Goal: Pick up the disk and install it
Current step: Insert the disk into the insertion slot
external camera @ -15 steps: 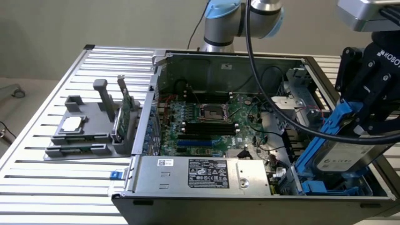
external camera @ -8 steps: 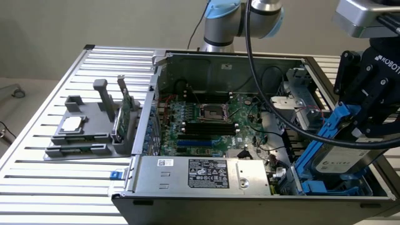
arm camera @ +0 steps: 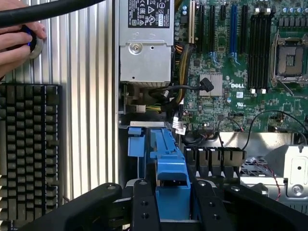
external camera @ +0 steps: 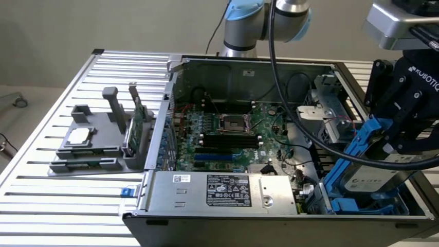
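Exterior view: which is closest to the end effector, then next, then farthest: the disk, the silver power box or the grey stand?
1. The disk, held in the end effector, at the exterior view's right.
2. The silver power box, inside the case, along its front.
3. The grey stand, outside the case, at the exterior view's left.

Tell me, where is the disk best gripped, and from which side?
Probably across its upper end, on the blue carrier rails, coming from above. The disk stands nearly on end over the computer case; the gripper is shut on it this way, leaving the lower end free.
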### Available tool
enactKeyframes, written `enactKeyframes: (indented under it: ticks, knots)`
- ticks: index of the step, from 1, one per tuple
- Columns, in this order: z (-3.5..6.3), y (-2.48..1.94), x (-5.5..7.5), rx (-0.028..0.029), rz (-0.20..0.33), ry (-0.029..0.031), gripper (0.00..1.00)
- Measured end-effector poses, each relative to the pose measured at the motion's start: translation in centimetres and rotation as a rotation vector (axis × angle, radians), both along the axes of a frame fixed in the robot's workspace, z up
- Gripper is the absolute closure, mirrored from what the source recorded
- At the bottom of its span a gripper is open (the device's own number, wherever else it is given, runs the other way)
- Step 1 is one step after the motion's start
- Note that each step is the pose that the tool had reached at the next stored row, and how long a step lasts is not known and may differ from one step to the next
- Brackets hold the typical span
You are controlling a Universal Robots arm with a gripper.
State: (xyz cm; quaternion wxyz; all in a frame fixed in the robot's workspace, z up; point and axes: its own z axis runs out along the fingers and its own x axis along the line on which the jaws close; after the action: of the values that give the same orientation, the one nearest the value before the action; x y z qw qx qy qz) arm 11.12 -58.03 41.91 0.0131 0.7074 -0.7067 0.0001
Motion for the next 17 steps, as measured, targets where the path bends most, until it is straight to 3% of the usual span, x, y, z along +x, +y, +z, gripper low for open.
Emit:
enactKeyframes:
  ticks: [8, 14, 17]
  knots:
    - [-0.34, -0.12, 0.10, 0.0236, 0.000, 0.0011, 0.68]
    - [-0.38, -0.30, 0.15, 0.0257, 0.000, 0.0072, 0.68]
    - [-0.38, -0.41, 0.17, 0.0258, 0.000, 0.0139, 0.68]
